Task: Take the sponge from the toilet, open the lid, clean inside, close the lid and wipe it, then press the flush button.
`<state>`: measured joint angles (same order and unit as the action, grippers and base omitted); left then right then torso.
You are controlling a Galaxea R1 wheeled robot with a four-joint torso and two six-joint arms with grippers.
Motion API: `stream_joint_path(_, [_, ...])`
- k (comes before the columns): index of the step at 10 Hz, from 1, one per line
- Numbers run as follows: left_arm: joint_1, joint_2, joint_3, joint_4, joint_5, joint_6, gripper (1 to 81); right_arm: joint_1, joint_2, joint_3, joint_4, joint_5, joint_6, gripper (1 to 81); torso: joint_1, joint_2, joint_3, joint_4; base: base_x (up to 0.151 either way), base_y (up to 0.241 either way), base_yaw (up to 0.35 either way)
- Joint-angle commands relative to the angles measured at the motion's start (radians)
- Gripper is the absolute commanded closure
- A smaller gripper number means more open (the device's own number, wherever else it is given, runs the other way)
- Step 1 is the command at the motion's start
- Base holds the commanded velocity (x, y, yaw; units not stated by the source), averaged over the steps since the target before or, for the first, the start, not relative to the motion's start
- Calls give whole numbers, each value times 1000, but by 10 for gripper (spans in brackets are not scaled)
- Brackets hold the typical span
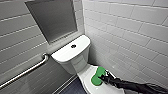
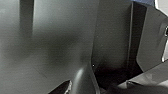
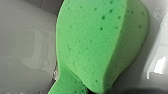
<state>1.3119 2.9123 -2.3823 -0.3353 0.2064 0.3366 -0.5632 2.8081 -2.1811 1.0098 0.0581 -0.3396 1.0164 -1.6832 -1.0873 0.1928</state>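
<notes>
We take the white tank [image 1: 65,53] as our landmark: the flush button [image 1: 73,46] sits dark and round in the middle of its flat top. Just in front of the tank, on the near side, the lid [image 1: 85,75] lies down over the bowl, and the sponge [image 1: 98,76] rests on it, bright green, its long axis running roughly along the front of the tank. The right gripper [image 1: 105,78] meets the sponge at its pinched middle, on the side away from the tank, its dark arm trailing off behind it; we cannot tell whether it is clamped on the sponge or merely against it. In the right wrist view the sponge's porous green face is very close. Beside the tank, a metal grab bar [image 1: 27,71] slants along the grey tiled wall [image 1: 17,37], and above the tank hangs a flat grey panel [image 1: 53,17].
</notes>
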Motion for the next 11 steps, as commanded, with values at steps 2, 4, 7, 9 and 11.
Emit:
stream_joint_path(2, [-9,-8,11,-5,93,2,10,-69,-272,462,-31,178,-7,811,0,0,0,0,0,0,0])
stream_joint_path(4, [-9,-8,11,-5,93,4,10,-138,-336,520,-57,229,-7,811,0,0,0,0,0,0,0])
stream_joint_path(7, [-9,-8,11,-1,93,4,10,-249,-511,702,-109,356,1,811,0,0,0,0,0,0,0])
stream_joint_path(9, [-9,-8,12,-1,91,4,10,-315,-607,797,-132,439,19,811,0,0,0,0,0,0,0])
stream_joint_path(11, [-9,-10,14,1,93,4,10,-373,-700,933,-172,525,21,811,0,0,0,0,0,0,0])
